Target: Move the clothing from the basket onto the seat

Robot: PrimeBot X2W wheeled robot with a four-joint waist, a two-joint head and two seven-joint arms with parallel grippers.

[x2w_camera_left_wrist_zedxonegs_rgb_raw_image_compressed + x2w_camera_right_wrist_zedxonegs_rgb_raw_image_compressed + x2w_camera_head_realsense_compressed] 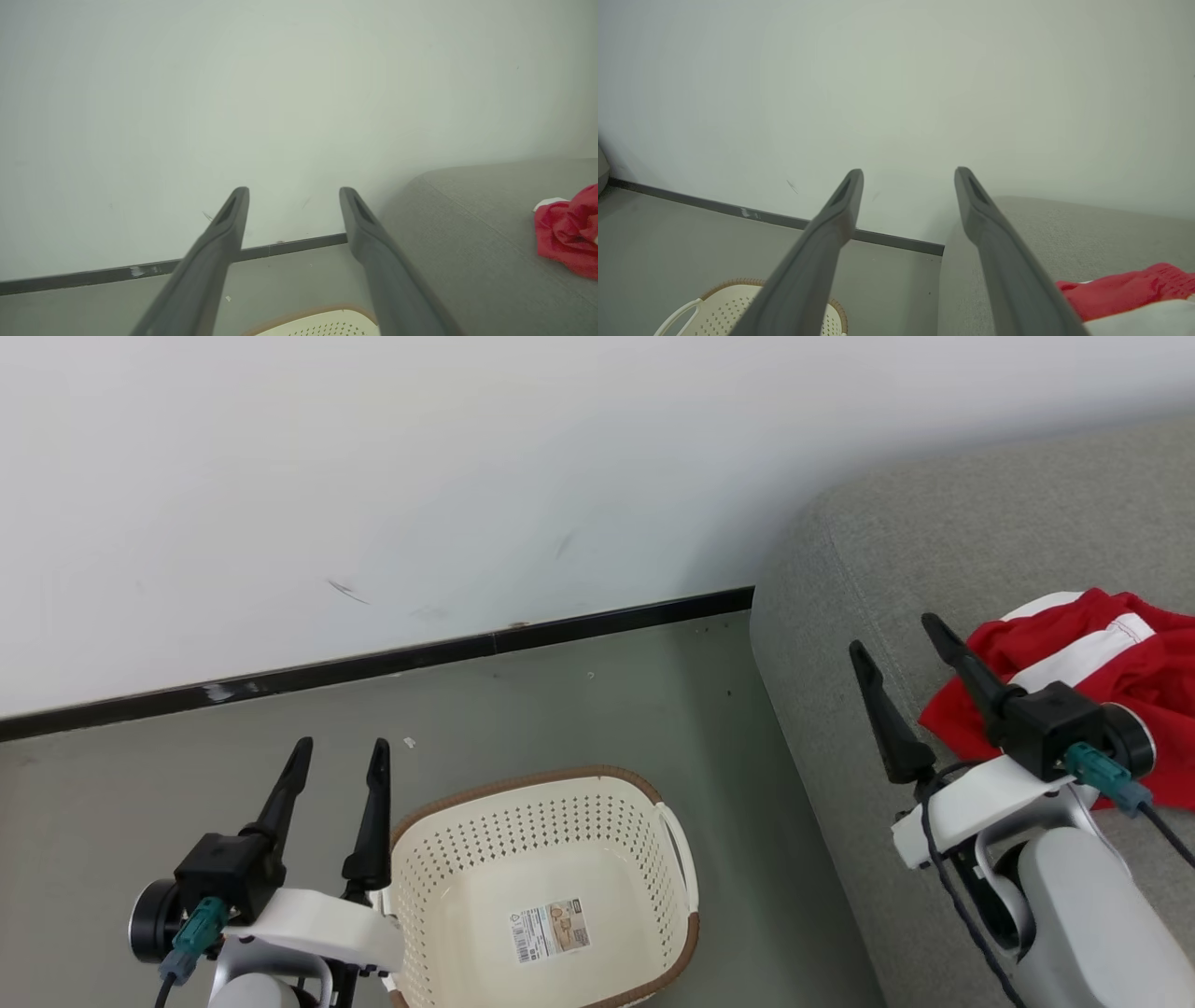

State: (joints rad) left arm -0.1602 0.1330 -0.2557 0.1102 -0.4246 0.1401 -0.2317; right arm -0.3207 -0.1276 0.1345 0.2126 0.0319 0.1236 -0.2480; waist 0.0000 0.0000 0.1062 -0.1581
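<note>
A: Status on both arms?
B: Left pincer (342, 744) spread, holding nothing, above the floor (579, 709) just beside the basket (523, 821). Right pincer (892, 632) also spread, holding nothing, over the seat (934, 523) near its edge.
A: Clothing?
B: Red clothing (1111, 663) lies bunched on the seat, next to the right pincer's wrist. Barcode sticker (551, 931) visible on the basket's bottom.
</note>
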